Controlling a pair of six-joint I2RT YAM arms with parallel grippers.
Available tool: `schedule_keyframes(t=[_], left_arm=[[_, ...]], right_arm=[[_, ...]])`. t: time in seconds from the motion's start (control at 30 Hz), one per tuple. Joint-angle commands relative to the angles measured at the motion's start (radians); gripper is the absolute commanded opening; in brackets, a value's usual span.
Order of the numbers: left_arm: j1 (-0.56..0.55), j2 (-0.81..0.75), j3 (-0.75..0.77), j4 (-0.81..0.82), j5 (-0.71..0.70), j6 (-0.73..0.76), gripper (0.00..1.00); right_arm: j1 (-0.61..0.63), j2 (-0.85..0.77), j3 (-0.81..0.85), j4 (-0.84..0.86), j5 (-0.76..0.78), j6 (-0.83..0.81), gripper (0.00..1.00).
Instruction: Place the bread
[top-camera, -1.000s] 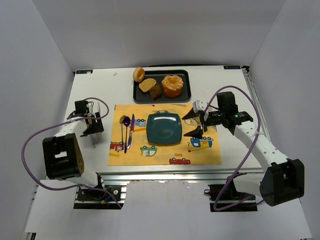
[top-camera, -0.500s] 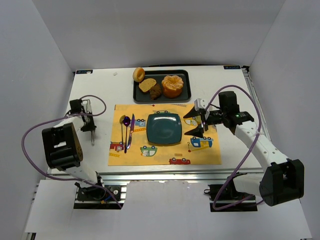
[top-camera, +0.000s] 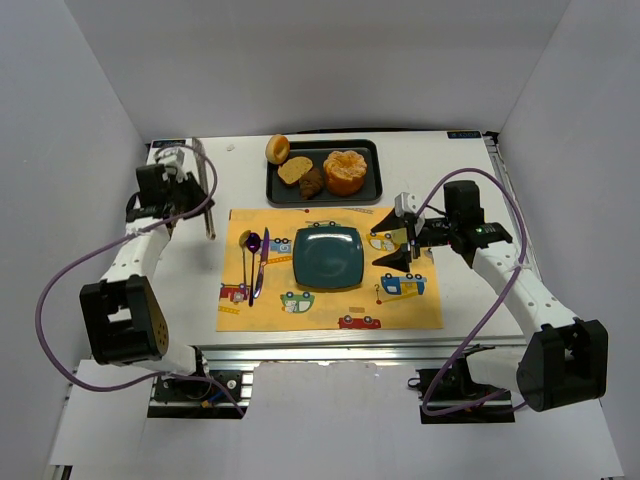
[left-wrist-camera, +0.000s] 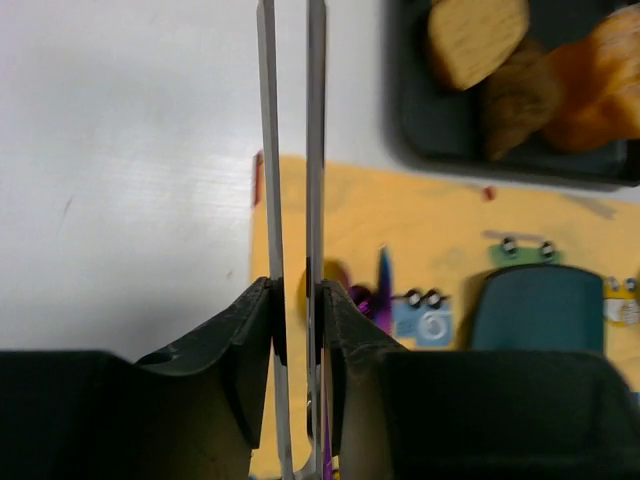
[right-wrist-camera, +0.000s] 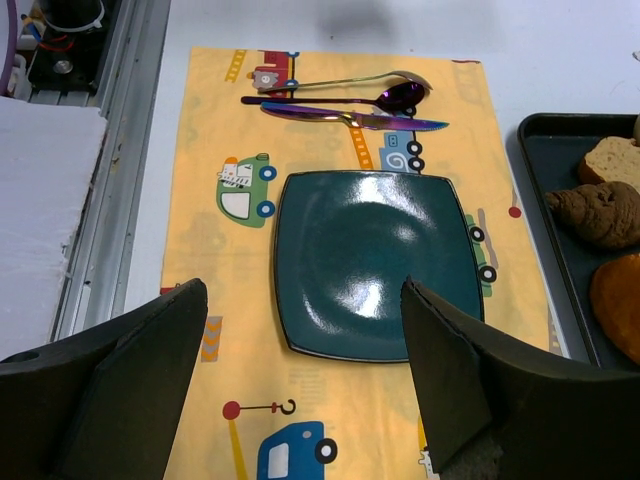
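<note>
The bread (top-camera: 277, 149), a small golden-brown ring bun, leans at the far left end of the black tray (top-camera: 372, 192). My left gripper (top-camera: 192, 190) is to the left of the tray, shut on a pair of metal tongs (top-camera: 203, 190). In the left wrist view the tongs' two blades (left-wrist-camera: 268, 150) pass between my jaws (left-wrist-camera: 298, 320) and point past the placemat's far left corner. My right gripper (top-camera: 392, 250) hovers open at the right edge of the teal plate (top-camera: 327, 256) and holds nothing. From the right wrist the plate (right-wrist-camera: 375, 262) shows between my open fingers (right-wrist-camera: 300, 300).
The tray also holds a tan bread slice (top-camera: 294, 170), a dark brown pastry (top-camera: 312, 183) and a large orange ridged pastry (top-camera: 345, 171). A purple spoon (top-camera: 251, 243) and knife (top-camera: 261, 262) lie on the yellow placemat (top-camera: 330, 310), left of the plate.
My left gripper shut on the tongs lying left of the placemat, lifted them and swung them toward the far side. My right gripper stayed nearly in place, still open.
</note>
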Motion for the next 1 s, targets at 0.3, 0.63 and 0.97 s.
schedule_keyframes(t=[0.3, 0.63, 0.97], left_arm=[[-0.153, 0.266, 0.399, -0.018, 0.072, -0.068, 0.42], [-0.229, 0.426, 0.601, -0.102, 0.049, -0.039, 0.46], [-0.263, 0.447, 0.664, -0.168, -0.038, 0.052, 0.48]], right_arm=[[-0.015, -0.019, -0.001, 0.034, -0.047, 0.014, 0.83], [-0.035, -0.01, 0.002, 0.033, -0.056, 0.013, 0.83], [-0.048, 0.008, 0.001, 0.027, -0.07, 0.01, 0.83]])
